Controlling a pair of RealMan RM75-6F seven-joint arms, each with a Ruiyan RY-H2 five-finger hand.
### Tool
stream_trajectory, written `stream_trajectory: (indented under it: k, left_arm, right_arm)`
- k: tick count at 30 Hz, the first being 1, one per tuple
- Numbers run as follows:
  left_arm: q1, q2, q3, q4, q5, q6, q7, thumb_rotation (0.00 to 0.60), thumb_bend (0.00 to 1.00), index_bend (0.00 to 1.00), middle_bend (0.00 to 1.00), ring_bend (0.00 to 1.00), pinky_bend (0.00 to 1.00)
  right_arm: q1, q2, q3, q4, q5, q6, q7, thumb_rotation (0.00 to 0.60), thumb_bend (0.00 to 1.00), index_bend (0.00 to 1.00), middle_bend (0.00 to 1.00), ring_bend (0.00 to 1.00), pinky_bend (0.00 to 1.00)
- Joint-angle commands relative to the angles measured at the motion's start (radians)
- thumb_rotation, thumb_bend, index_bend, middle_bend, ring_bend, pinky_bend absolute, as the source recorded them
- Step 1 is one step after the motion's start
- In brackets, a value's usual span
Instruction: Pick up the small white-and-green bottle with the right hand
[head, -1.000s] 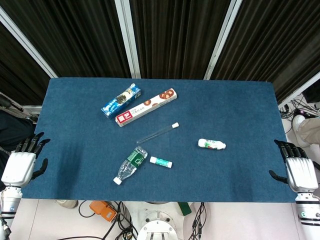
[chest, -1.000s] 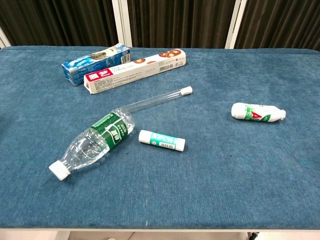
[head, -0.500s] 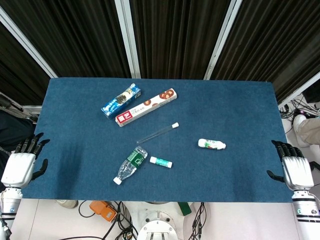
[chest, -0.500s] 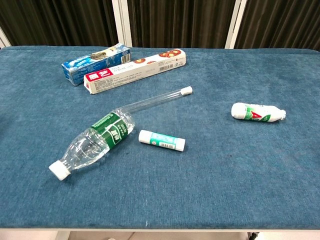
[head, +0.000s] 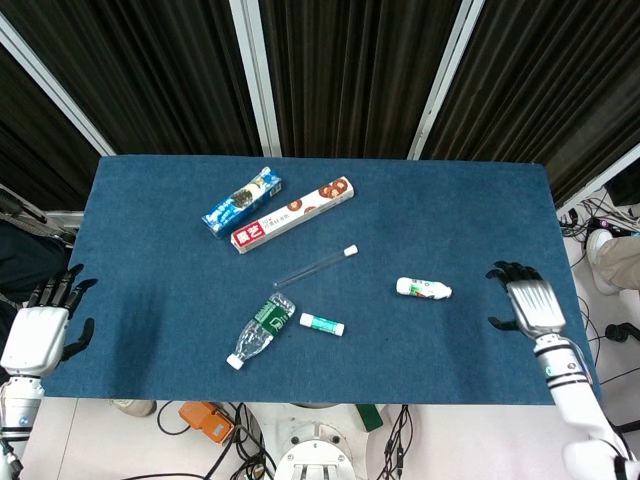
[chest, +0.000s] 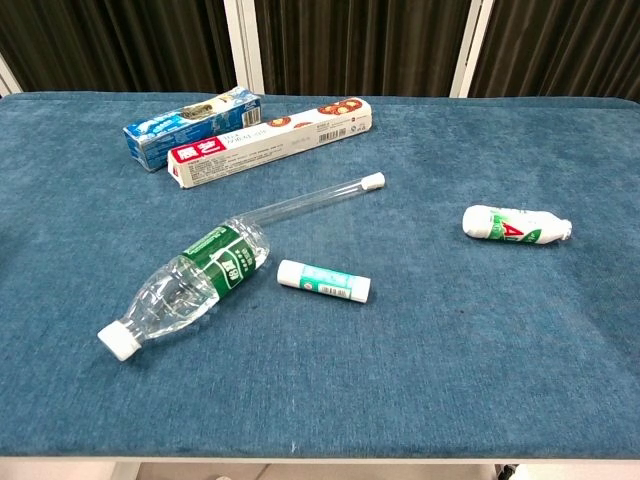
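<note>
Right hand (head: 527, 305) over table's right edge (head: 556, 240), back up, fingers spread, holding nothing. Small white-and-green bottle (head: 423, 289) lying on its side — near, toward table centre from that hand, not touching. Left hand (head: 38, 332) off table's left side, fingers apart, empty.

I see bare cloth between my right hand (head: 527, 305) and the small white-and-green bottle (head: 423, 289), glass tube (head: 316, 266) well left
</note>
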Motion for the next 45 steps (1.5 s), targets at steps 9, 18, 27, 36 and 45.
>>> stream_trajectory:
  k: [9,18,27,36,45]
  left_arm:
    - [-0.003,0.002,-0.008,0.003,-0.014,-0.008,-0.012,0.600,0.45,0.17,0.01,0.03,0.13]
    - [-0.007,0.001,-0.008,0.005,-0.013,-0.014,-0.009,0.600,0.45,0.17,0.01,0.03,0.13]
    - [-0.008,0.001,-0.005,0.005,-0.009,-0.017,-0.006,0.600,0.45,0.17,0.01,0.03,0.13]
    - [-0.008,0.000,-0.007,0.005,-0.010,-0.014,-0.015,0.600,0.45,0.17,0.01,0.03,0.13]
    - [-0.007,-0.001,-0.005,0.001,-0.010,-0.015,-0.012,0.600,0.45,0.17,0.01,0.03,0.13]
  right_arm:
    - [0.161,-0.185,0.053,0.157,0.078,-0.156,-0.015,0.600,0.22,0.41,0.24,0.22,0.25]
    - [0.229,-0.231,0.053,0.177,0.094,-0.220,-0.002,0.600,0.22,0.43,0.24,0.22,0.25]
    - [0.264,-0.273,0.049,0.208,0.122,-0.249,0.003,0.600,0.22,0.45,0.24,0.22,0.25]
    - [0.276,-0.304,0.047,0.241,0.134,-0.230,0.004,0.600,0.42,0.65,0.24,0.24,0.25]
    - [0.272,-0.282,0.100,0.201,0.085,-0.116,0.122,0.600,0.51,0.71,0.24,0.31,0.28]
